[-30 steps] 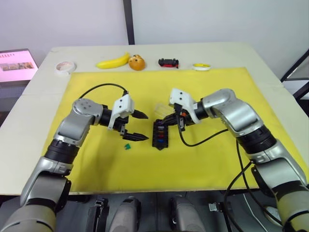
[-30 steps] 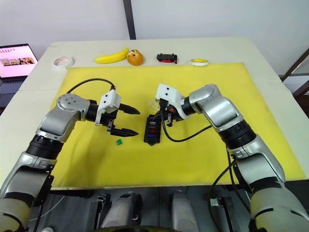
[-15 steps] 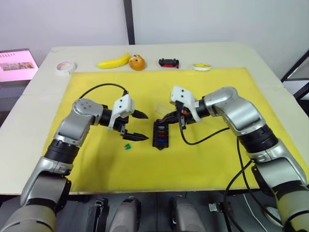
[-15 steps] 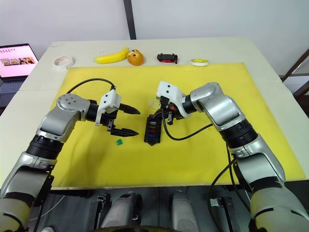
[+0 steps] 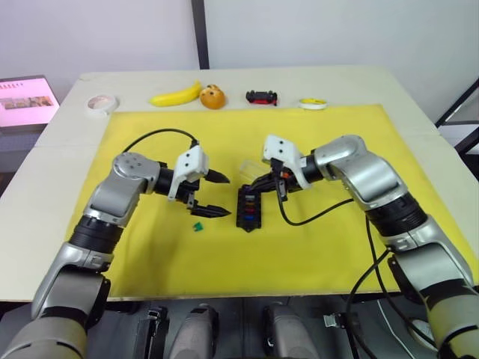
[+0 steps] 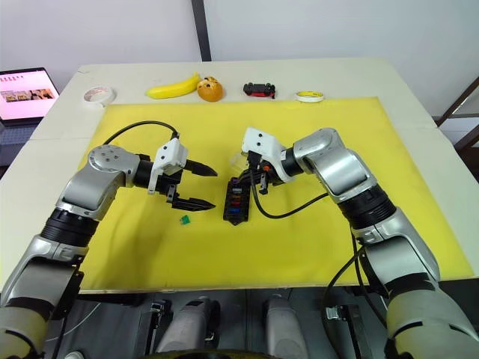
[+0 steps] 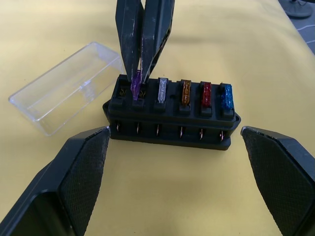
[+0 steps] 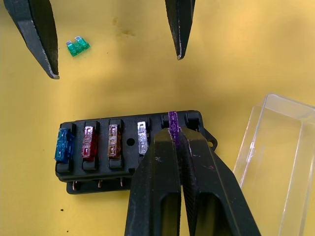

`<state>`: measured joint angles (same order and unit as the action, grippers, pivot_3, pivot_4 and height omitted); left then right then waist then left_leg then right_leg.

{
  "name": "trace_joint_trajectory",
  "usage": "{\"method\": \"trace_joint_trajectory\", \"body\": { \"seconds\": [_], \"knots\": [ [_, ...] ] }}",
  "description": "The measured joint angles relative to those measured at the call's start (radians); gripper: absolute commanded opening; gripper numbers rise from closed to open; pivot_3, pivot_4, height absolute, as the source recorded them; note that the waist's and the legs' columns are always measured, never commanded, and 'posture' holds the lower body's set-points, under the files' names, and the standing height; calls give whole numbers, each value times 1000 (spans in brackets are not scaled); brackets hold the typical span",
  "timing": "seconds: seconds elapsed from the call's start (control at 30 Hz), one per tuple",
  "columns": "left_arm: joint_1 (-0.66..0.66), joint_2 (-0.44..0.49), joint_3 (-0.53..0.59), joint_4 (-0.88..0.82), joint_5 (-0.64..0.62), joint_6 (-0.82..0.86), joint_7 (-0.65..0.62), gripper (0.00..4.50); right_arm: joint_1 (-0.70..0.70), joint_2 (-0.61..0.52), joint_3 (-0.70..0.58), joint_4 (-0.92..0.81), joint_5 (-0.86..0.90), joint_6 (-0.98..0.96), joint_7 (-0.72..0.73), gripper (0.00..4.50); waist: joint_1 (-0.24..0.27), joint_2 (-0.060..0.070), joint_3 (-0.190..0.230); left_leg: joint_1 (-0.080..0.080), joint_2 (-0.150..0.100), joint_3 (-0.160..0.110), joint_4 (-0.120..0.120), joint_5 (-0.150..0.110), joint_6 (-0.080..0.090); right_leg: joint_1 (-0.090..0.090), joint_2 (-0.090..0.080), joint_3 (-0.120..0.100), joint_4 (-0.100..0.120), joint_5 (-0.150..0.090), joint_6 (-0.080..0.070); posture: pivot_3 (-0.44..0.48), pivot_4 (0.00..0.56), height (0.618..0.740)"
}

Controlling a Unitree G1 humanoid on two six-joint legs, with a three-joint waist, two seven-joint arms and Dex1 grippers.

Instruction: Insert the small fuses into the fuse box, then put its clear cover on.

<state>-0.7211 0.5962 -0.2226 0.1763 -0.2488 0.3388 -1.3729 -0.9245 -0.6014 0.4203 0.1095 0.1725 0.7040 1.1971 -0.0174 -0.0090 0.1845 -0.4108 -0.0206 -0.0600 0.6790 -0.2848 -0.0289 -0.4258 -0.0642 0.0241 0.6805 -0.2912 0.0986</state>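
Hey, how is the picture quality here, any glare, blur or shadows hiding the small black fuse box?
Left wrist view: the black fuse box is sharp, the transparent plastic cover shows faint highlights, and the near black fingers look soft. Right wrist view: the purple fuse is crisp, with soft shadows on the yellow mat. Left eye view: even light, the fuses small but their colours can be told apart.

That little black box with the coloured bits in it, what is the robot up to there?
The right gripper is pressing a purple fuse into the fuse box, beside four already seated. The left gripper hovers open nearby. One green fuse lies loose on the yellow mat, and the clear cover waits beside the box.
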Motion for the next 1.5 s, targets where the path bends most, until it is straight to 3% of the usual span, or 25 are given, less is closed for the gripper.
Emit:
{"method": "trace_joint_trajectory", "body": {
  "seconds": [1.5],
  "knots": [
    [0, -12, 0, -1, 1, -2, 24, 4473, -76, -5, 66, 48, -102, -18, 105, 0, 1, 0, 0, 0, 0, 0, 0, 1, -1, 0, 0, 0, 0, 0, 0, 0, 150, 740]
  ]
}}
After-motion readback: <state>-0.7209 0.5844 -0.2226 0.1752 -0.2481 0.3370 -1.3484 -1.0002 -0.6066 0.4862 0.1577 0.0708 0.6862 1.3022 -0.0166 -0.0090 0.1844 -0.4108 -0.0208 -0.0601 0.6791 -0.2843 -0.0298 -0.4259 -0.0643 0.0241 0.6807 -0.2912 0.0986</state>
